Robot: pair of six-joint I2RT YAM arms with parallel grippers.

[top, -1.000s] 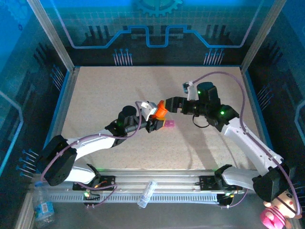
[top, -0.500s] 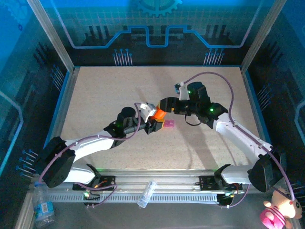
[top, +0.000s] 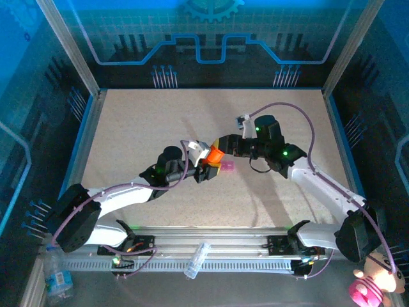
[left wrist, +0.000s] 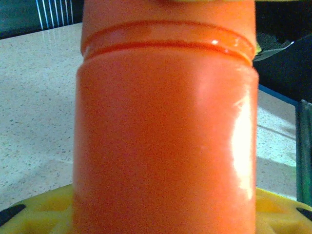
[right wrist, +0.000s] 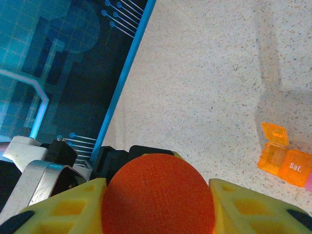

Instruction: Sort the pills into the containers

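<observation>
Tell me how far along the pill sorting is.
Still at the start: one lid of the containers stands open on the table. In hand: the left gripper holds the orange bottle, and the right gripper grips its cap, not yet off. Left: remove the cap, then the sorting itself.

Left arm (top: 121,194) and right arm (top: 323,187): white link shells, black joint housings with green indicator lights (top: 284,152), purple cables (top: 305,117) looping alongside, black bases; right end effector (right wrist: 158,192) fingers (right wrist: 253,207) yellow with latticed recesses.
</observation>
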